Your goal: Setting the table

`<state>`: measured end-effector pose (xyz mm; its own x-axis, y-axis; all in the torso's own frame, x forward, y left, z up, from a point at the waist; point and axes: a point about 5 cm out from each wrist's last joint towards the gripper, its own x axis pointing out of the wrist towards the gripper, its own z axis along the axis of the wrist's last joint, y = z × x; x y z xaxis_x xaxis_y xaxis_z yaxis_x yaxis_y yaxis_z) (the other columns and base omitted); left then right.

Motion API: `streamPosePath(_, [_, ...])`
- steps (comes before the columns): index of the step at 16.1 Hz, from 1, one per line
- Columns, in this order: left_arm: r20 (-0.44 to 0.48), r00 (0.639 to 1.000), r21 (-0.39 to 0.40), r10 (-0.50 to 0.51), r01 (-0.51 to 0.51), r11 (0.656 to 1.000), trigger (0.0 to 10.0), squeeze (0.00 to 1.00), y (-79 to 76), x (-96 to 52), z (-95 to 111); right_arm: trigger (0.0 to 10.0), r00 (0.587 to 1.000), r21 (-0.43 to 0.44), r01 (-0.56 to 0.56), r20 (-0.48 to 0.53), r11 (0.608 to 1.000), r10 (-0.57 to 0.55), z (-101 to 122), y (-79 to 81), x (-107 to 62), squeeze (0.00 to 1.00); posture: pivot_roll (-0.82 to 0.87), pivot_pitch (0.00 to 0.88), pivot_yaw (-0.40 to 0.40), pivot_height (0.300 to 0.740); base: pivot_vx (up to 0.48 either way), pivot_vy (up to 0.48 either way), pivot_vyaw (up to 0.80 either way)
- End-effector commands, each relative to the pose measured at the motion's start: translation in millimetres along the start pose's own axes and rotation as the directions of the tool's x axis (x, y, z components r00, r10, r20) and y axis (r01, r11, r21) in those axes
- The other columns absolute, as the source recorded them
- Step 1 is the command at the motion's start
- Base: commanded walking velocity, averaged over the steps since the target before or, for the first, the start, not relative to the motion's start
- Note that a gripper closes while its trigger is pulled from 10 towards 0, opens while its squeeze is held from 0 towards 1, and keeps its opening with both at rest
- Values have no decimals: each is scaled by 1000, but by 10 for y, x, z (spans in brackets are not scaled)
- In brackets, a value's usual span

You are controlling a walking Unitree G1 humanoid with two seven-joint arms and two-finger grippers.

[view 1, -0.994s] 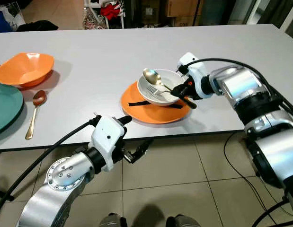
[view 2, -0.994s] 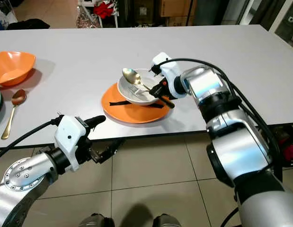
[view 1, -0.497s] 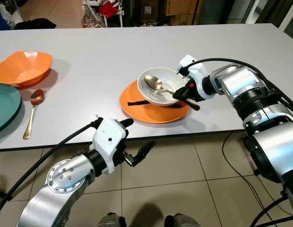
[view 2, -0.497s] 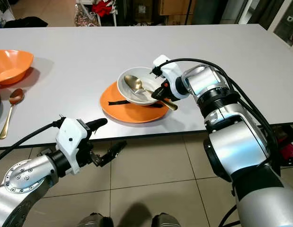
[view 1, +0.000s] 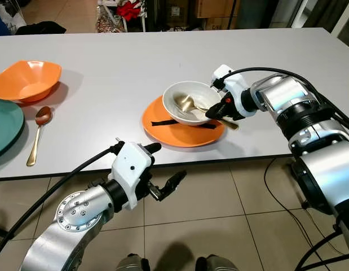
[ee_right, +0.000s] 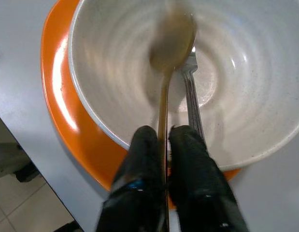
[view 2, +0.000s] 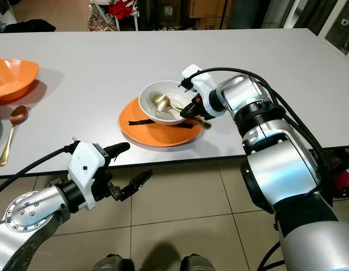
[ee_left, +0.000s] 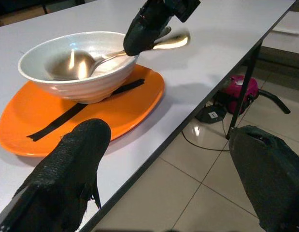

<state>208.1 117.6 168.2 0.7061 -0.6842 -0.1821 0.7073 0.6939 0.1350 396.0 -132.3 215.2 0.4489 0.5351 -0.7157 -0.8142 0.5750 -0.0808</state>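
A white bowl (view 1: 188, 99) stands on an orange plate (view 1: 180, 130) near the table's front edge. My right gripper (view 1: 218, 109) is at the bowl's right rim, shut on the handle of a gold spoon (view 1: 184, 103) whose head lies down inside the bowl. The right wrist view has the spoon (ee_right: 171, 38) beside a silver fork (ee_right: 189, 92) in the bowl (ee_right: 246, 72). My left gripper (view 1: 163, 169) hangs open above table height, in front of the plate (ee_left: 23, 123), holding nothing.
At the far left stand an orange bowl (view 1: 26, 79), a teal plate (view 1: 2, 127) and a second gold spoon (view 1: 38, 134). The grey table (view 1: 112, 62) stretches back from the plate. Tiled floor (view 1: 219, 220) lies under its front edge.
My right gripper has lowered the spoon: its head, raised above the bowl's rim a second ago, now rests inside the bowl. The left gripper shifted slightly right in front of the table edge.
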Motion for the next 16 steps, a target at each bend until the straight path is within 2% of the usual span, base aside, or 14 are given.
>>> streamPosePath(1, [-3,1000,3,-3,3,1000,10000,0,-8,-16,8,10000,1000,-21,-10,28,1000,10,105,-6,-55,827,-56,105,-10,740,0,0,0])
streamPosePath(4, [-4,1000,4,2,-2,1000,10000,0,-3,-17,7,10000,999,-23,-8,39,1000,9,129,-6,-62,988,-56,105,-10,740,0,0,0])
streamPosePath(6, [0,1000,9,9,-9,1000,10000,0,7,-16,14,10000,998,-28,12,65,1000,-10,171,-28,-95,992,-51,102,-15,740,0,0,0])
streamPosePath(7, [11,999,15,38,-39,999,10000,0,30,-24,32,10000,986,-35,6,164,999,0,302,-51,-207,945,-39,101,-27,740,0,0,0])
streamPosePath(8, [15,999,17,49,-49,999,10000,0,37,-27,37,10000,980,-30,-9,196,1000,15,341,-52,-244,945,-39,101,-27,740,0,0,0])
streamPosePath(9, [31,994,20,105,-106,994,10000,0,78,-39,51,10000,950,-14,-12,311,1000,16,437,-74,-367,0,-25,98,-35,740,0,0,0])
streamPosePath(10, [38,990,23,134,-135,991,10000,0,97,-46,60,10000,932,-10,-9,363,1000,12,468,-82,-419,0,-19,98,-35,740,0,0,0])
streamPosePath(11, [58,971,14,230,-231,973,10000,0,165,-64,84,10000,852,2,6,524,1000,-6,516,-65,-555,0,-4,93,-31,740,0,0,0])
streamPosePath(12, [73,941,5,331,-332,943,10000,0,236,-91,101,10000,763,-8,58,645,998,-39,486,38,-651,0,1,86,-16,740,0,0,0])
streamPosePath(14, [90,908,0,409,-411,912,10000,0,287,-121,117,10000,677,2,117,732,993,-81,419,189,-725,0,3,82,-5,740,0,0,0])
streamPosePath(15, [105,883,-22,458,-459,888,10000,0,309,-137,129,10000,624,22,153,773,988,-114,330,344,-725,0,-1,79,6,740,0,0,800])
streamPosePath(16, [115,847,-40,520,-519,854,10000,0,332,-163,124,10000,555,89,204,810,975,-190,170,564,-721,0,-7,79,20,740,0,0,800])
